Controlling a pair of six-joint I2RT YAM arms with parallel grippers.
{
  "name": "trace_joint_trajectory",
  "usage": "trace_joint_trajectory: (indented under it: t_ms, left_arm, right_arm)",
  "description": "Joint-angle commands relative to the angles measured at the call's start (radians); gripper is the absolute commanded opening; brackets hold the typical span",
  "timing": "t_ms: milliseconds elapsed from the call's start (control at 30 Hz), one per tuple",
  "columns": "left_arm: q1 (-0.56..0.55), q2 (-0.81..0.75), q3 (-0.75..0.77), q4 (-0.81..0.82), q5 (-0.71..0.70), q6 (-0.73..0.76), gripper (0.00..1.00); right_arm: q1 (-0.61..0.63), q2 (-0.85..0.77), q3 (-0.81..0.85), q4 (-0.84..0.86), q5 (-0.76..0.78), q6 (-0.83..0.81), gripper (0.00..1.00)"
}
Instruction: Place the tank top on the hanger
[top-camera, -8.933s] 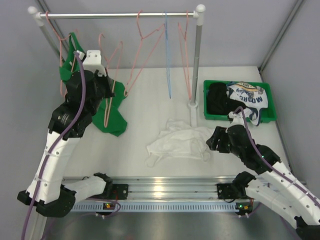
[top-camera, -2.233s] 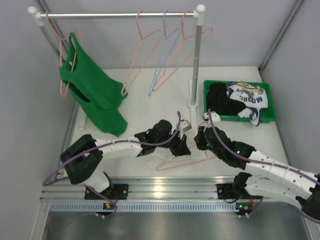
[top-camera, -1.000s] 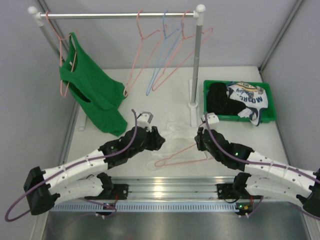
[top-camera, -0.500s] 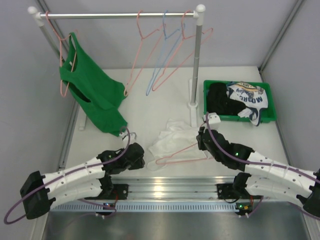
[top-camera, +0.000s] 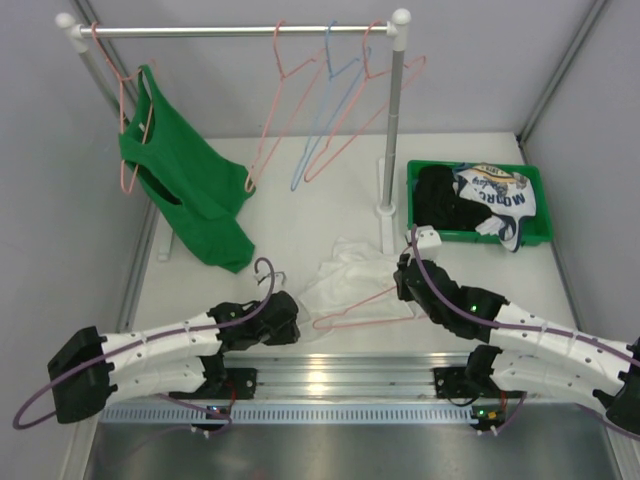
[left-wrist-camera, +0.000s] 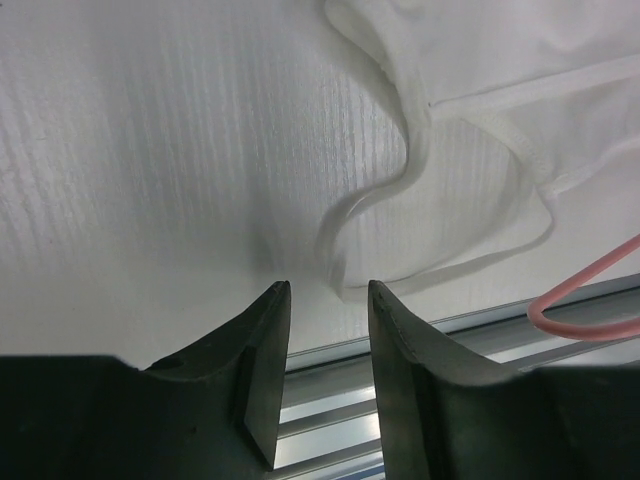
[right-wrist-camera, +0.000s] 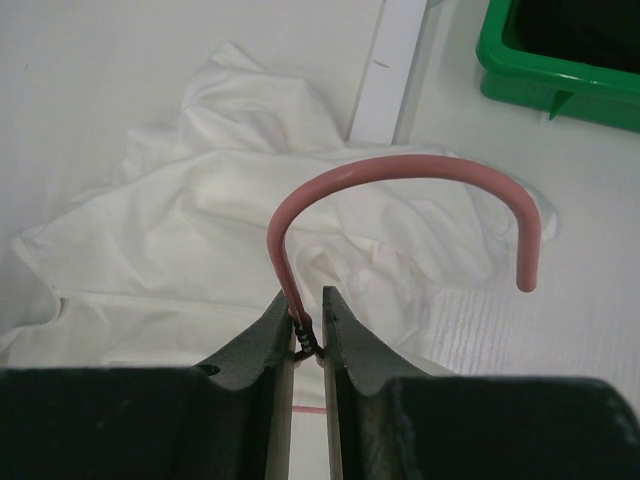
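At the near edge of the table, left of centre, the left gripper (left-wrist-camera: 325, 290) hovers low with its jaws spread and nothing between them. Just beyond its tips lies a loose strap (left-wrist-camera: 372, 198) of the tank top (top-camera: 345, 268). So the cloth is not yet taken up.

To the right, near the middle of the near edge, the right gripper (right-wrist-camera: 305, 297) has its jaws pressed together on the neck of the hanger (right-wrist-camera: 400, 160), just under the hook. The hanger's triangle reaches out leftward over the near side of the tank top. Whether the wire rests on the cloth or hangs just above it I cannot tell. No strap is threaded onto it.

The tank top lies crumpled on the table at mid-depth, a little right of centre, near the foot of the rail's right post.

Judged from this, the first part is done: the hanger is off the rail (top-camera: 235, 31) and in hand beside the garment. What is left is most of the work: catching a strap, passing one hanger arm through it, then the other, and likely hanging it back.

Farther back, a bin (top-camera: 533, 232) of other clothes sits at the right edge, and a green top (top-camera: 180, 180) hangs at the rail's left end.
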Motion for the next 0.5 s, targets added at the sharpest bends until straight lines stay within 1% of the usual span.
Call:
trace_joint_trajectory:
  t_ms: [0, 133, 167, 200, 267, 300, 333, 467]
  left_arm:
    - [-0.032, 0.046, -0.007, 0.081, 0.005, 0.004, 0.42]
    - [-0.052, 0.088, -0.011, 0.097, -0.021, -0.007, 0.40]
    - [-0.052, 0.094, -0.016, 0.107, -0.025, -0.011, 0.36]
    - [-0.052, 0.097, -0.016, 0.109, -0.030, -0.013, 0.32]
    - [-0.055, 0.097, -0.016, 0.108, -0.047, -0.015, 0.20]
    - [-0.056, 0.092, -0.014, 0.103, -0.048, -0.015, 0.05]
    - [-0.058, 0.088, -0.011, 0.100, -0.051, -0.013, 0.01]
    - [-0.062, 0.045, 0.022, 0.062, -0.047, 0.019, 0.00]
  right_arm:
    - [0.018, 0.000, 0.034, 0.026, 0.019, 0.006, 0.00]
    - [0.018, -0.004, 0.034, 0.023, 0.017, 0.008, 0.00]
    - [0.018, -0.003, 0.036, 0.023, 0.017, 0.009, 0.00]
    - [0.018, -0.004, 0.036, 0.022, 0.016, 0.009, 0.00]
    - [0.018, -0.007, 0.036, 0.019, 0.016, 0.013, 0.00]
    - [0.018, -0.008, 0.037, 0.019, 0.019, 0.013, 0.00]
    - [0.018, -0.008, 0.041, 0.016, 0.022, 0.011, 0.00]
    - [0.018, 0.008, 0.056, 0.005, 0.043, 0.017, 0.00]
